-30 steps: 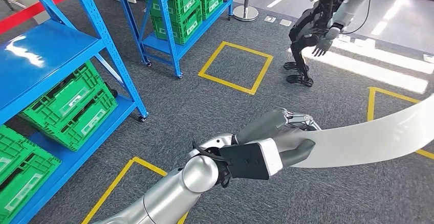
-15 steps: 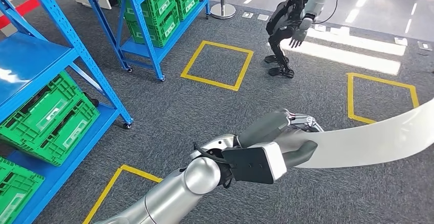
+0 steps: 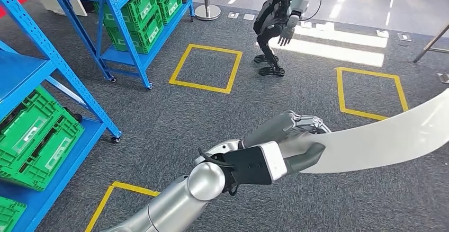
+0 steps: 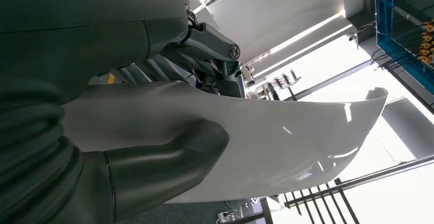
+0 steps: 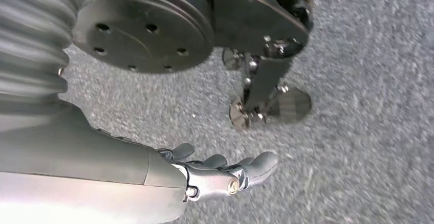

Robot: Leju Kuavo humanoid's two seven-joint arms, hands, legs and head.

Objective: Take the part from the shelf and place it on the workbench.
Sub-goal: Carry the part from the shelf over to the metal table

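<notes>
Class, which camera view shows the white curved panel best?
The head view: the white panel stretches right from the left hand gripping one end. The left wrist view shows it close up, part hidden by the thumb.

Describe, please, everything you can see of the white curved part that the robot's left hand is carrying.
The white curved part is a long, thin, glossy panel, plastic or painted sheet by its look, bowed along its length and widening away from the hand. One end sits in the left hand, the thick thumb pressing one face and the darker fingers the other. It juts out to the robot's right above the grey carpet, touching nothing else. Its far end runs past the head view's edge; the left wrist view shows a cut corner there.
</notes>
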